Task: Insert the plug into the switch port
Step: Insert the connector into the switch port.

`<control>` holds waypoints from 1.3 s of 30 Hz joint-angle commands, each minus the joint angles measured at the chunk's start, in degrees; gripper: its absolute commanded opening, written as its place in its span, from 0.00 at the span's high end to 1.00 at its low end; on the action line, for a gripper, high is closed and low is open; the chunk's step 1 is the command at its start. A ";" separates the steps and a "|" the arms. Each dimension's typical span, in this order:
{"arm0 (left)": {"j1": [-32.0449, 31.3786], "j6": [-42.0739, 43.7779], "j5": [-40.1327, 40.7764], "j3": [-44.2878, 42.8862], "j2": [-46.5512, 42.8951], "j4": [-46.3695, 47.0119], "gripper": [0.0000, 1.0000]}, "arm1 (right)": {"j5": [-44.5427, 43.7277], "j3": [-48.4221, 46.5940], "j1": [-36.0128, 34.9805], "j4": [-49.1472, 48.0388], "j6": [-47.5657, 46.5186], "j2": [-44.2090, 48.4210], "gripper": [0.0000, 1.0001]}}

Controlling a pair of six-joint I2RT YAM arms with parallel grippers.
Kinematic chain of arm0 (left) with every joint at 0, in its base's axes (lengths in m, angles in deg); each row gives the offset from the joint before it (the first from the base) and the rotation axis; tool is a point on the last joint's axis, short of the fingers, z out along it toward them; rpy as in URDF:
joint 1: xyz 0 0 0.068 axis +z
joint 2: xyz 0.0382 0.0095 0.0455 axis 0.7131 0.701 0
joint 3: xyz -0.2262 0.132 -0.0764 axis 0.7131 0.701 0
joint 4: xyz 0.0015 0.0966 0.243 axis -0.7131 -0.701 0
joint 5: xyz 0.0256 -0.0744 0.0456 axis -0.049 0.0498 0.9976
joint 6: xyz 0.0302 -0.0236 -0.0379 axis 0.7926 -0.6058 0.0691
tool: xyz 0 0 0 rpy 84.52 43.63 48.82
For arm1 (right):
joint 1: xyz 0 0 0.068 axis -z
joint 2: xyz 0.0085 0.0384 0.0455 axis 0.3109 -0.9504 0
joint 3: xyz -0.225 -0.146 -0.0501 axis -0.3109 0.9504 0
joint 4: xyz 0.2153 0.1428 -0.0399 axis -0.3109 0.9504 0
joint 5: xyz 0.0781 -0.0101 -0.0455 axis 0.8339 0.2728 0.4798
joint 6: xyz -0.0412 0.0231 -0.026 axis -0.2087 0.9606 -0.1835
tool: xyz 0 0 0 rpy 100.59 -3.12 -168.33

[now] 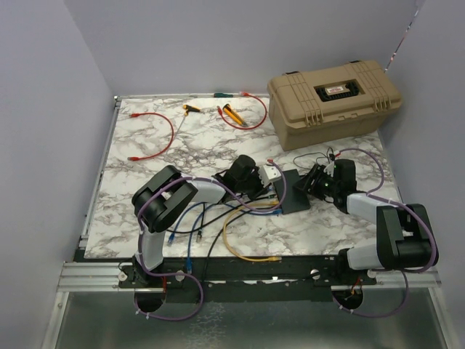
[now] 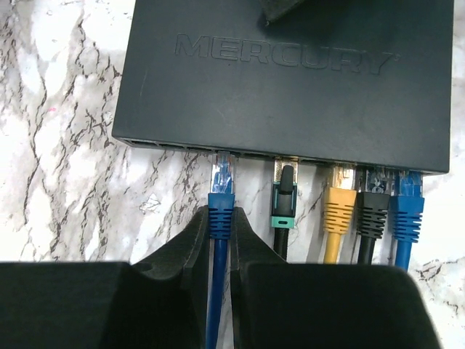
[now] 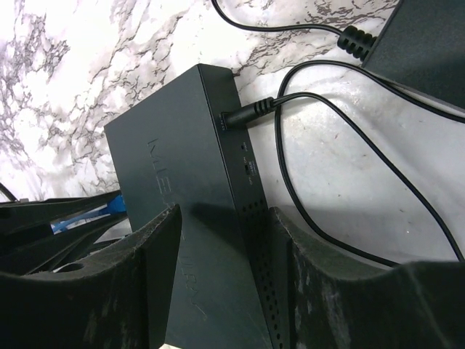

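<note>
**Plug at the port mouth, not yet home**

Clamped tight in the left gripper (image 2: 220, 218) by its blue boot: the plug (image 2: 222, 174). Points straight away from the gripper, clear tip at the edge of the switch (image 2: 283, 87). Long axis in line with the blue cable (image 2: 216, 291) and square to the port row. Sits left of four seated plugs (image 2: 340, 207) and shows more clear body than they do, so probably not latched. Cannot tell how deep.

Straddling the switch from the other side with the right gripper (image 3: 225, 217): fingers (image 3: 156, 254) on either flank, just short of the power cord (image 3: 247, 113). Cannot tell whether squeezing or merely alongside. Lies flat on the table (image 1: 203, 145), long axis crosswise to the plug, ports facing the left gripper.

Risks, as judged:
- Pushing before the right gripper braces could slide the switch back over the smooth table instead of seating the plug.
- Holding only the soft boot could let the tip tilt and jam on the port lip.
- Any shift of the switch could drag the power cord.
</note>
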 commanded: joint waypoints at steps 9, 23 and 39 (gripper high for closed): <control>-1.58 0.08 -0.21 -0.31 -0.69 0.02 1.00 | 5.27 0.96 -0.51 -3.17 1.65 -1.77 0.46; -2.02 -2.63 -4.56 3.87 -3.75 9.47 1.00 | 5.60 1.39 -0.51 -3.97 1.94 -2.17 0.46; -2.45 -2.19 -8.95 5.73 -3.91 13.46 1.00 | 6.42 1.59 -0.49 -4.97 2.59 -2.76 0.46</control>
